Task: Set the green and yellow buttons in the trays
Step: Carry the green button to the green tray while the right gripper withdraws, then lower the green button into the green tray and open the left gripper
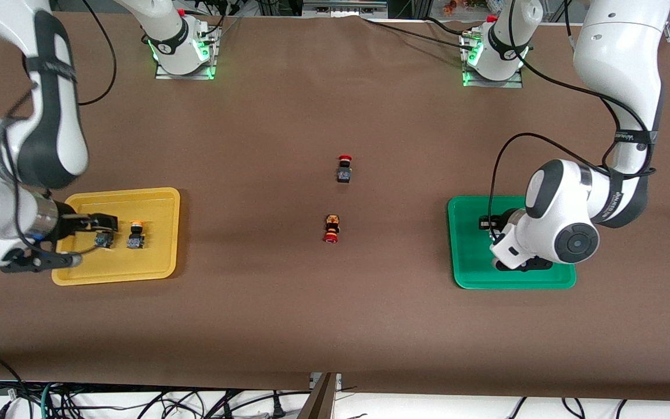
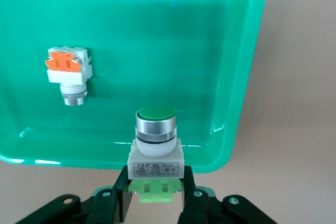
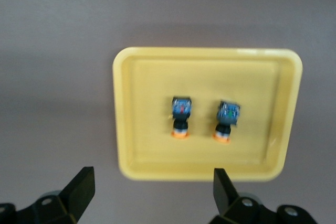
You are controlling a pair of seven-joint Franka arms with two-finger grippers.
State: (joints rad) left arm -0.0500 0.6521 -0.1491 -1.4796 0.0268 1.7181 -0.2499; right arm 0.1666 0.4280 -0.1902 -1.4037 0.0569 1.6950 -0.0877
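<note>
**One button left to let go**

The left gripper is over the green tray. Its jaws pinch the green button by its white body. The orange-faced button lies on its side in that tray. I think the green button could tip or roll when the jaws let go, because its round metal neck and smooth cap do not sit flat. In the left wrist view it sits close to the tray's rim, so it could catch on the rim or land outside if dropped there.

The right gripper is up over the yellow tray, jaws spread wide and holding nothing. Two yellow buttons lie side by side in it. A low move could bump them.

Two red buttons lie in the middle of the table, one nearer the front camera than the other. They should stay there.

The trays are shiny, smooth plastic with round corners and raised rims. The table looks dull and brown.
</note>
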